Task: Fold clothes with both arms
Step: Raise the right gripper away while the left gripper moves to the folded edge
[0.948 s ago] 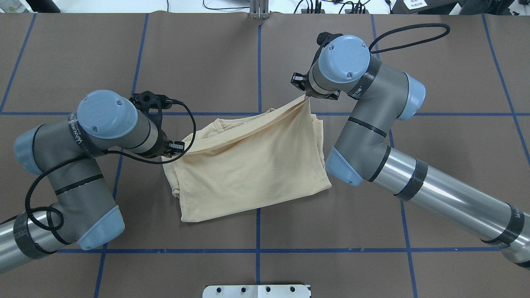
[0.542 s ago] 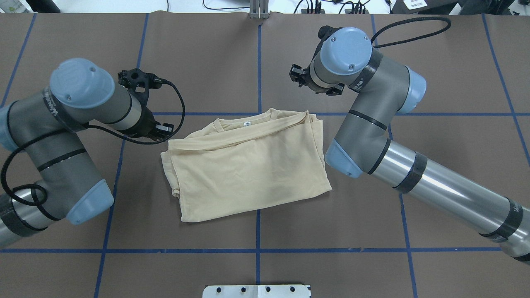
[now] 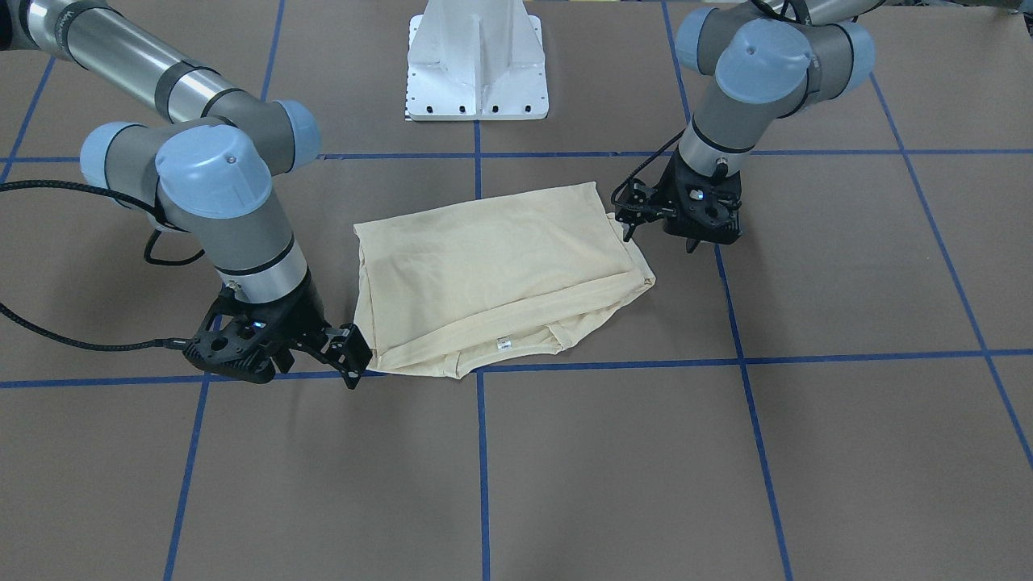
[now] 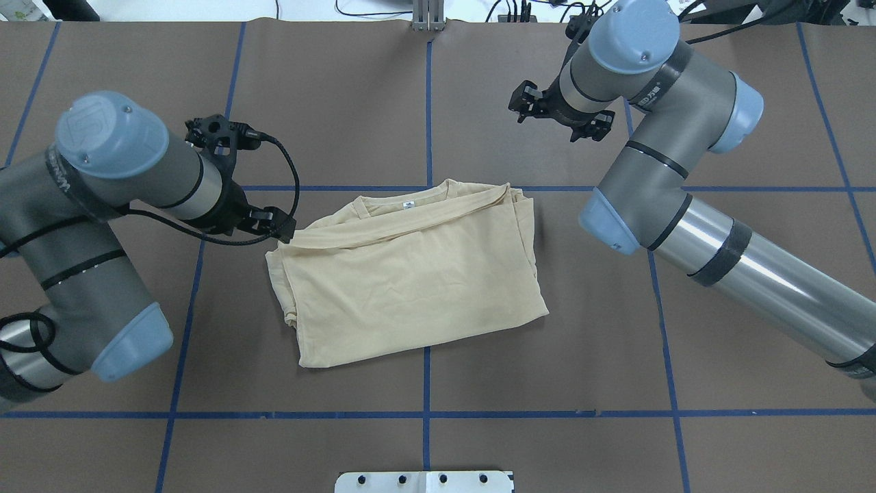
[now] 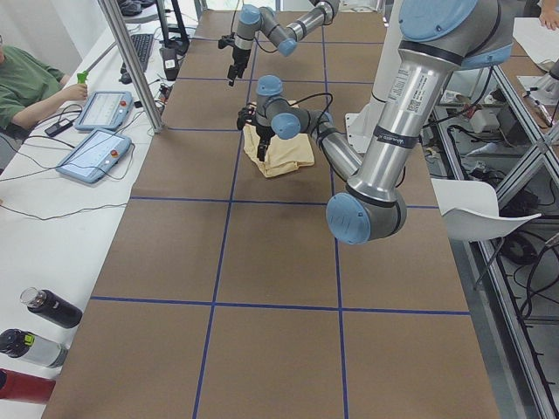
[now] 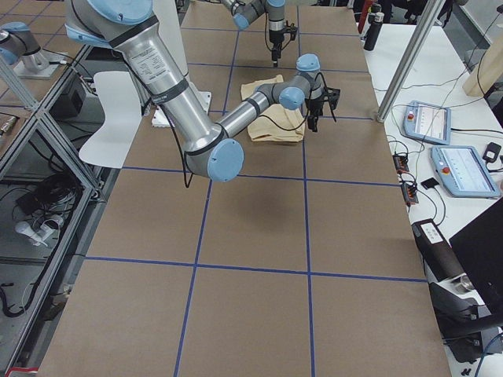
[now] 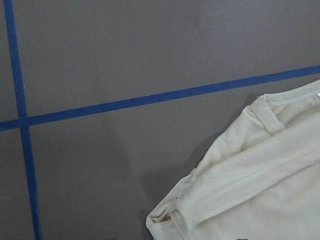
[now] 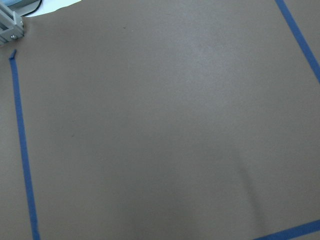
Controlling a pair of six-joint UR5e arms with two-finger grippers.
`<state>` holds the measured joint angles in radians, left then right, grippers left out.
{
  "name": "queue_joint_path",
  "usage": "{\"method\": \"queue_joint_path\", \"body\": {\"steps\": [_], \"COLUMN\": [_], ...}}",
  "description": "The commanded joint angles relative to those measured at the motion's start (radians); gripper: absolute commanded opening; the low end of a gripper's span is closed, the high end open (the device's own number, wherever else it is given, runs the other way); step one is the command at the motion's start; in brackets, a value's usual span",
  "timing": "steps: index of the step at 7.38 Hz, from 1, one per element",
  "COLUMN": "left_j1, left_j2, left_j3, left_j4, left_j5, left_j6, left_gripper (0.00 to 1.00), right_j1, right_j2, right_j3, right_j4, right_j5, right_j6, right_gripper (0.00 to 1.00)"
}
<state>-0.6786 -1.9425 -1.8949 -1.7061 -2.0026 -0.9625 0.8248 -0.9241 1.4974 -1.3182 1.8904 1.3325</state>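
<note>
Your T-shirt (image 4: 410, 274) lies folded in a rough rectangle. Left pincer (image 4: 274, 224) and right pincer (image 4: 556, 118) are spread, empty; another fold may remain.

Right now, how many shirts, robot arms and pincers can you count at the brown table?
Shirt: 1
Robot arms: 2 (left arm, right arm)
Pincers: 2 (left pincer, right pincer)
Total: 5
</note>
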Motion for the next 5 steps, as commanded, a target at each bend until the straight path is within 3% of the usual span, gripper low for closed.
{"method": "queue_joint_path", "body": {"steps": [1, 3, 4, 5], "left_j1": [0.141, 0.262, 0.275, 0.301], "left_j2": [0.065, 0.094, 0.096, 0.096], "left_j3": [-0.059, -0.047, -0.044, -0.035], "left_j4": [-0.079, -0.159, -0.159, -0.159], "left_j5": [0.016, 0.123, 0.128, 0.128], "left_j6": [-0.192, -0.335, -0.361, -0.372], "left_gripper": [1.00, 0.98, 0.90, 0.69], "right_j1": [0.023, 0.024, 0.024, 0.024], "right_j2": [-0.047, -0.047, -0.047, -0.047], "right_j3": [0.012, 0.014, 0.014, 0.014], "right_j4": [0.010, 0.010, 0.010, 0.010], "right_j5": [0.013, 0.013, 0.012, 0.013], "right_j6": [-0.065, -0.064, -0.064, -0.064], "right_gripper": [1.00, 1.00, 1.00, 1.00]}}
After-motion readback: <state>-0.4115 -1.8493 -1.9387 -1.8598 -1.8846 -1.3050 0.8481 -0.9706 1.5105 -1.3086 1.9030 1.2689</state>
